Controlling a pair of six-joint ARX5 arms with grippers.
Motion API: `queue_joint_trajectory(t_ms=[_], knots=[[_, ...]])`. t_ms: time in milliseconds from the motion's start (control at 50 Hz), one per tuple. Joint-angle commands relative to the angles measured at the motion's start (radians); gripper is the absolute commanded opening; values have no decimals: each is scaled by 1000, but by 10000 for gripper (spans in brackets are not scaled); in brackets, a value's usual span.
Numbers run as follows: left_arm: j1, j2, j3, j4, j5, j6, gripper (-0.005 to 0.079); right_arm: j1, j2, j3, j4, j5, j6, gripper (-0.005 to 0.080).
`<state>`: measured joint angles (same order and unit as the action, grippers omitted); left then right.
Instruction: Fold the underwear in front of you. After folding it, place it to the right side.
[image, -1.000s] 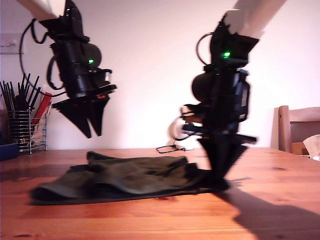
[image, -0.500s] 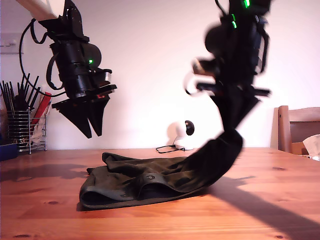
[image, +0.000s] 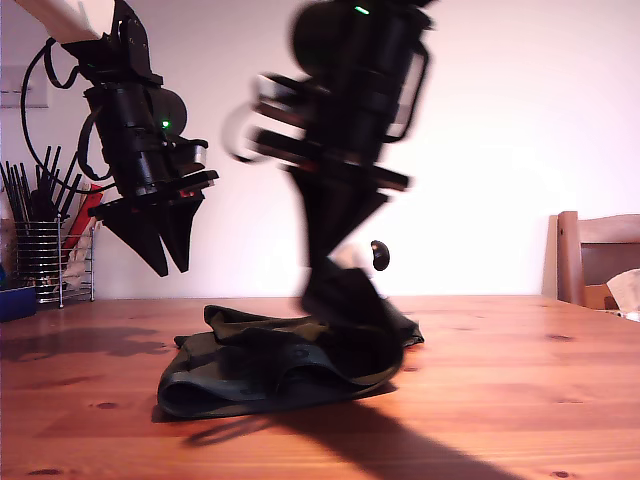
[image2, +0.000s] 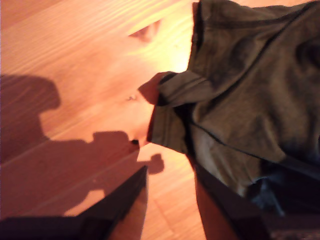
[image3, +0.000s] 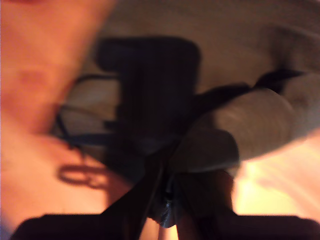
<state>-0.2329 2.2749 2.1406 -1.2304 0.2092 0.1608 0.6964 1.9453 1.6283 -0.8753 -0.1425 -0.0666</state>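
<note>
**Exterior view: one end of the garment carried over the rest**

Exterior view pictures from the last second show the change plainly. The underwear (image: 285, 365) was lying flat and spread along the wooden table (image: 520, 400); one end was then pinched and raised at the exterior view's right, and it is now held over the middle of the pile, so the garment has been gathered into a shorter, thicker heap. A first fold is judged to be under way, with placing not yet begun.

My second gripper (image: 335, 262) is seen pressed together on a bunch of the cloth, which is confirmed at the jaws in the second wrist view (image3: 167, 192). My first gripper (image: 165, 255) is raised above the table at about ten o'clock from the heap, holding nothing; its jaws look parted in its wrist view, with the underwear (image2: 240, 100) below.

Much is blurred by motion: the second arm and its wrist picture. The small white camera (image: 372, 256) behind is partly hidden.
</note>
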Motion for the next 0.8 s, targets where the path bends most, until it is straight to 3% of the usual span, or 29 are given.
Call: queue_joint_trajectory(t_ms=[0,340,660,780], knots=[[7,40,-16,-6,-1,-1,255,14,26,-10,18,-17,19,-12],[50,12,-12,-31,-8,-15,255,125,124,-10,144,-109,68,-12],[68,2,-12,-61,-8,-14,254,207,205,-10,235,-135,113,-9],[68,2,-12,-61,-8,-14,254,204,205,-10,242,-135,112,95]])
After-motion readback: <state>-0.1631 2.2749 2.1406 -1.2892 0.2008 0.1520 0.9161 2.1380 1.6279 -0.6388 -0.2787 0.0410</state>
